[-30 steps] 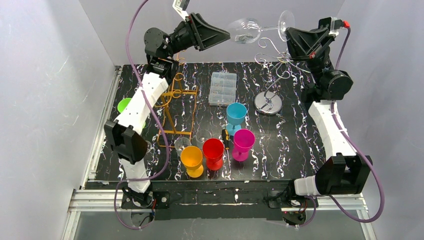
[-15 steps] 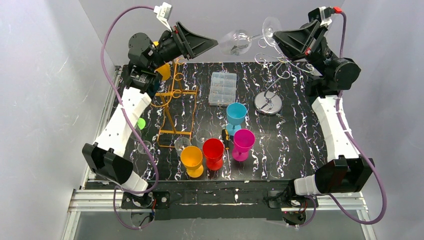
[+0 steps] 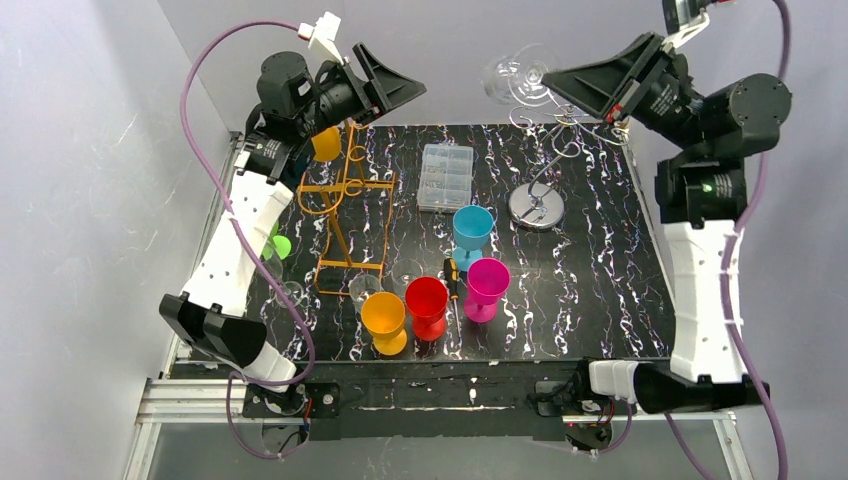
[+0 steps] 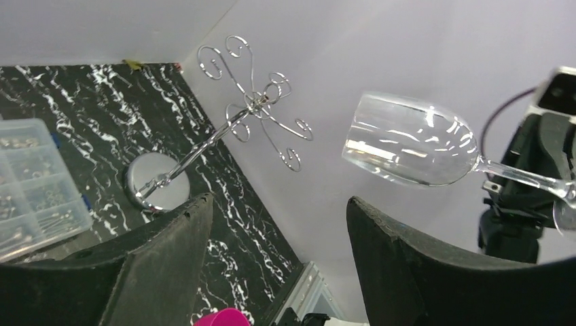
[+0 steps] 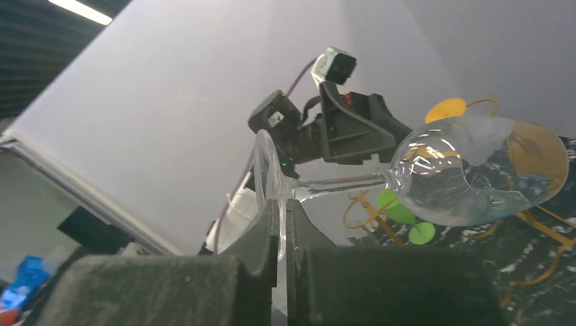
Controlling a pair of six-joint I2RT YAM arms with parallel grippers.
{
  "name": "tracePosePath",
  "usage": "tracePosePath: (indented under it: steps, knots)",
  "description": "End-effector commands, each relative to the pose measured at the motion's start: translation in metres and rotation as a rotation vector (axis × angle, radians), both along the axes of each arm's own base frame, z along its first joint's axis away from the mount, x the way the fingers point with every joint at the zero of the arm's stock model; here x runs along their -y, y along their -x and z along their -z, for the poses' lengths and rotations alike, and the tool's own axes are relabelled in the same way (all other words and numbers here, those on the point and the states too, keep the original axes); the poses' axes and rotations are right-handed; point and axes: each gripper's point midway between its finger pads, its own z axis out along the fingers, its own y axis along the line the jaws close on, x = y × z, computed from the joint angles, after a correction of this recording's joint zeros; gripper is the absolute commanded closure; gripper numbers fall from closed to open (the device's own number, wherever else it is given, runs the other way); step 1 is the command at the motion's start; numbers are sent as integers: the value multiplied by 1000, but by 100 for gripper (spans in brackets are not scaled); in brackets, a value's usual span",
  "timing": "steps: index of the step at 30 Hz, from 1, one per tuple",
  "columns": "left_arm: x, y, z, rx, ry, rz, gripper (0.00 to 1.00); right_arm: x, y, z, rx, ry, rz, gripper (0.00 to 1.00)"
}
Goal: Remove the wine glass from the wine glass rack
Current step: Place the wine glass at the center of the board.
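Past the bright cups point(image 3: 427, 300) on the bench point(image 3: 600, 280), the silver wine glass rack point(image 3: 537, 205) has no glass. High above it, the right gripper point(image 5: 280, 217) pinches the wine glass point(image 4: 407, 139) by its foot, sideways in the air. The left gripper point(image 4: 278, 210) is spread, apart. Hold tight, move slowly.

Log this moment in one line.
wine glass: clear of rack, sideways | right claw: shut on its foot | left claw: open, empty

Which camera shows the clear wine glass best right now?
The left wrist view: the clear wine glass shows bowl and stem side-on against the plain wall. The right wrist view has it close, but its foot is edge-on in the shut right gripper. From the top it is small and faint.
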Motion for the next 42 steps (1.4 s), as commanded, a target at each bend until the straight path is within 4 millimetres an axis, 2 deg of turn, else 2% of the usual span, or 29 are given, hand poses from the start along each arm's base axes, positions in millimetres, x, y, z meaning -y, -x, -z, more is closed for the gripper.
tracePosePath:
  steps: [1,9,14,19,23,30,42]
  knots:
    - [-14,23,-11,-7,-52,-28,31,12,-4,20,126,173,210,99]
    - [1,64,-7,-49,-91,112,34,22,-5,34,215,285,340,99]
    - [4,83,5,-75,-130,150,34,17,-3,53,197,342,322,99]
    - [6,93,15,-104,-143,171,33,9,8,75,192,406,287,99]
    - [8,96,21,-134,-139,172,33,2,18,78,248,437,258,99]
    - [14,91,20,-232,-84,171,32,-22,16,81,345,489,186,99]
    - [33,73,4,-518,342,186,37,-47,17,83,535,467,160,99]
